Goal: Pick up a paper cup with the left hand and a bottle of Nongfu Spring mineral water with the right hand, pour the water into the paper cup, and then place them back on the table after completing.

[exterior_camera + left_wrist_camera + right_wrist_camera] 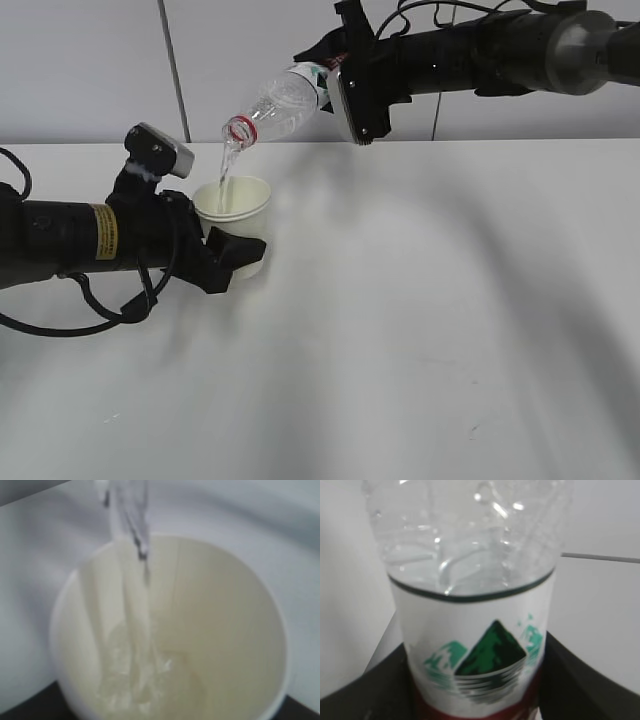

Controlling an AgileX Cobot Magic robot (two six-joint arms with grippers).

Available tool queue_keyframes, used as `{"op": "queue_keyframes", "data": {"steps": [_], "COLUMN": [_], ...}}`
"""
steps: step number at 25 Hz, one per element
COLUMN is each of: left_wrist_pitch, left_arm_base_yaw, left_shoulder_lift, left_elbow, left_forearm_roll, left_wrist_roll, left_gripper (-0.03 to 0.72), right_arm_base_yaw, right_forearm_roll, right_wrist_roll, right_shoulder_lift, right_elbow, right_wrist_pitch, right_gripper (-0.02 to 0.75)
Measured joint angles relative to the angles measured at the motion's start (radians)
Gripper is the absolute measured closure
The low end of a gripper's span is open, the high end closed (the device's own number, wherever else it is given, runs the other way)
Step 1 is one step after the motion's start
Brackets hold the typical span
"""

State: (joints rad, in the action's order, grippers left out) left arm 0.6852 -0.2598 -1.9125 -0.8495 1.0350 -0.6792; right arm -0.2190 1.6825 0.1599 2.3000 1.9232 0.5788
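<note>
My left gripper [236, 252] is shut on the pale paper cup [234, 207] and holds it upright on the left of the white table [420, 320]. My right gripper [335, 72] is shut on the clear Nongfu Spring bottle [282, 104], tilted with its red-ringed mouth down to the left above the cup. A thin stream of water [226, 168] falls from the mouth into the cup. In the left wrist view the stream [135, 610] lands in the cup's inside [210, 645]. In the right wrist view the bottle's white label with green mountains [475, 645] fills the frame between the black fingers [580, 690].
A grey wall with panel seams [172, 60] stands behind the table. The right arm [500, 45] reaches in from the upper right, above the table.
</note>
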Motion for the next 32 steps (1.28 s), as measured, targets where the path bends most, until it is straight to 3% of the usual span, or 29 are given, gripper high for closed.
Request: {"op": "queue_keyframes", "data": {"steps": [32], "left_wrist_pitch": [-0.006], "left_arm_base_yaw": [0.0], "left_shoulder_lift": [-0.001], "left_elbow": [0.0], "left_forearm_roll": [-0.027], "left_wrist_roll": [0.0], "left_gripper": [0.282], "right_arm_base_yaw": [0.0], "right_forearm_roll": [-0.006], "right_wrist_roll": [0.008], "right_shoulder_lift": [0.0], "right_elbow": [0.0], "right_wrist_pitch": [-0.036], "right_gripper": [0.29]}}
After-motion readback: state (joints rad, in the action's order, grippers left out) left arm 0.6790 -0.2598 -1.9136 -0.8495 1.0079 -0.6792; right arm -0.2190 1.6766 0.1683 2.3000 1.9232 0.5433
